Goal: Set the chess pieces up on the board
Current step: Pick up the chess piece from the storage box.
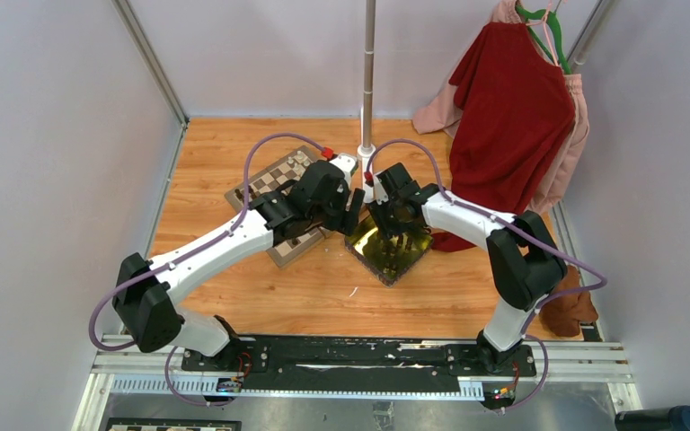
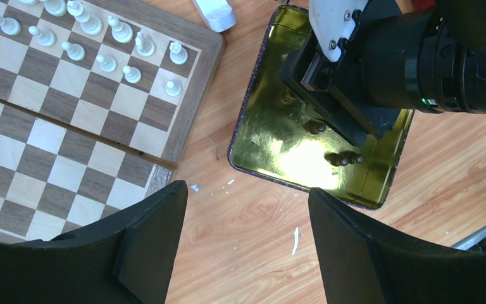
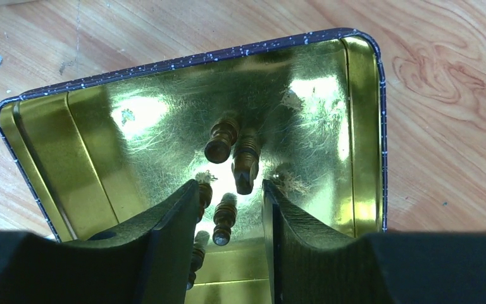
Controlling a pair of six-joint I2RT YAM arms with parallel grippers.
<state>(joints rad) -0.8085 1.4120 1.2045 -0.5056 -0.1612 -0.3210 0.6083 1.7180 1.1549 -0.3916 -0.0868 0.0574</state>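
Now | yellow tray (image 3: 88,158): dark chess pieces (image 3: 221,139) | right pincer (image 3: 230,185) part-open astride 1 | left pincer (image 2: 247,189) open, empty

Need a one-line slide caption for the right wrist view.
Right claw open above the gold tray, one dark chess piece framed between its jaws.

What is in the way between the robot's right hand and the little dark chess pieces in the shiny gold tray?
Nothing that I can see. The right hand hangs open over the shiny gold metal tray, and the small dark brown chess pieces lie right under it, one between its fingers.
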